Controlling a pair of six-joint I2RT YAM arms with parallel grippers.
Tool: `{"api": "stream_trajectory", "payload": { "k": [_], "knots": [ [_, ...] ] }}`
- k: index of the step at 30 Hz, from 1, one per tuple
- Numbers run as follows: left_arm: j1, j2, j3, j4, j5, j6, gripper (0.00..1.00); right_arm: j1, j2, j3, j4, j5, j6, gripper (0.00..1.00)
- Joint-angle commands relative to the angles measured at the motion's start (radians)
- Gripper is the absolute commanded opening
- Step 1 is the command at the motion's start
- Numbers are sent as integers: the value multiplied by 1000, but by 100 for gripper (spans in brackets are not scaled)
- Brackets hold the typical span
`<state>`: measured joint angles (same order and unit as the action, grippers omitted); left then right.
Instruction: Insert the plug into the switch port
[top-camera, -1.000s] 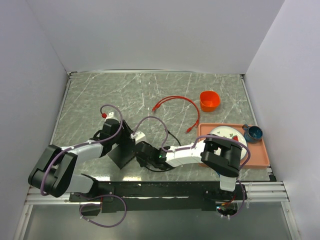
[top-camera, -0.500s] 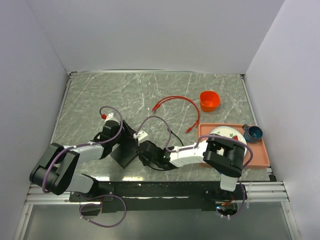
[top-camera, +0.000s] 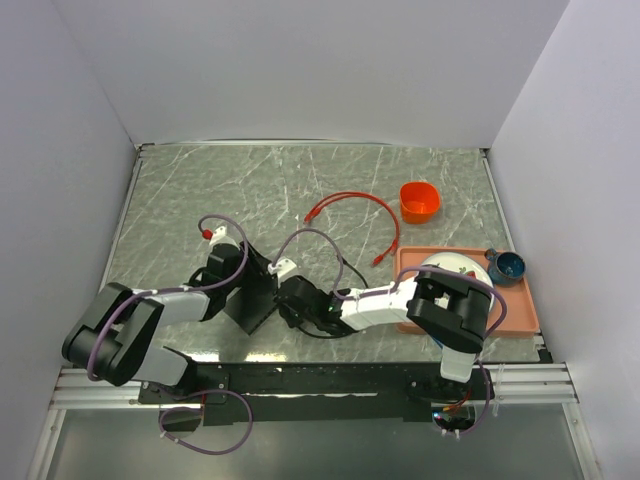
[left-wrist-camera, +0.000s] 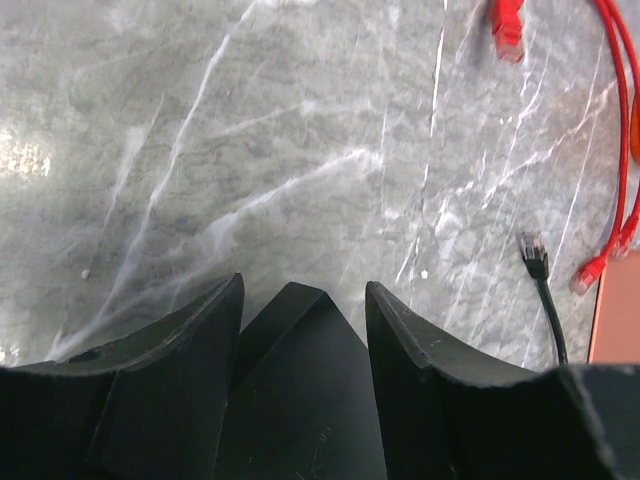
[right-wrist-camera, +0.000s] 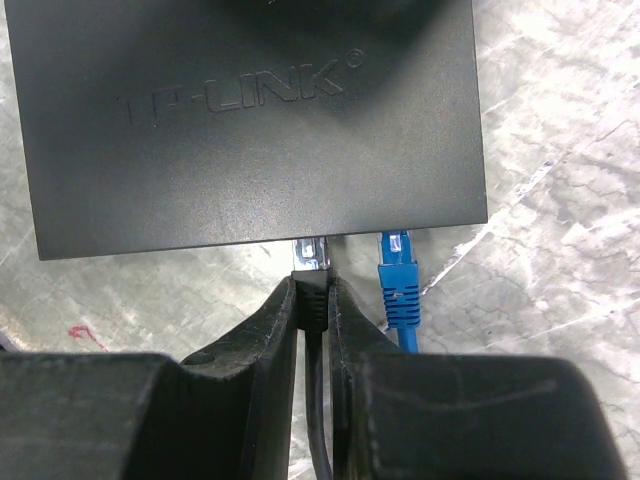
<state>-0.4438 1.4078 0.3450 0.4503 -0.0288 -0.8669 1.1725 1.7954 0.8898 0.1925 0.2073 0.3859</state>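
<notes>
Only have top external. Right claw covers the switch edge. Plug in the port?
Observer: Right wrist shows the right claw shut on the black plug, its clear tip at the switch edge; seating unclear.
Operator: Neighbouring port?
Observer: A blue plug sits right beside it, tip at the same edge.
Operator: Other arm?
Observer: Left wrist shows the left claw straddling a switch corner; I can't tell whether it grips.

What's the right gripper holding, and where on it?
The black cable's plug, pinched by the right gripper on its boot just behind the clear tip, at the edge of the TP-Link switch.
</notes>
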Motion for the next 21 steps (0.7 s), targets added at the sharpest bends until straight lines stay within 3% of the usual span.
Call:
{"api": "stream_trajectory", "payload": {
  "k": [1,21],
  "knots": [
    [-150,94,-112,-312,314,-155,57,-106,47,103,291,201,-15,0],
    [-190,65,-121,-300,301,-189,59,-154,84,146,229,136,16,0]
  ]
}}
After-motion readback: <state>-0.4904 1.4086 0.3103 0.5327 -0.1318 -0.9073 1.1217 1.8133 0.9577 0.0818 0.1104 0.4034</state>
